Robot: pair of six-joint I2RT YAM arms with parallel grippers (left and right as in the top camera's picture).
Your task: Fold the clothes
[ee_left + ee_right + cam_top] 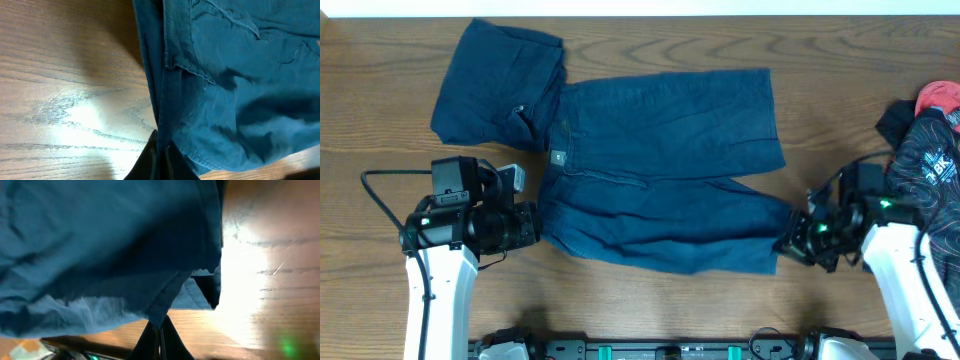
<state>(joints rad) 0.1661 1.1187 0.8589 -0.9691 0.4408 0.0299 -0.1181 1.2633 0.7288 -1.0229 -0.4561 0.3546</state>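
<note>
Two white arms reach in from the near edge of the table in the overhead view. The left gripper sits at the waistband corner of the dark blue shorts, and the right gripper at the hem of the nearer leg. The shorts are held up at their near side by both grippers, with their long axis across the table, waistband to the left and both leg openings to the right. A folded bundle of the same blue lies touching their far left corner. A black and red pile of clothes sits at the right edge.

From the left wrist, the left gripper is pinched closed on the waistband edge of the shorts, bare wood beside it.

From the right wrist, the right gripper is closed on the hem of the shorts.
</note>
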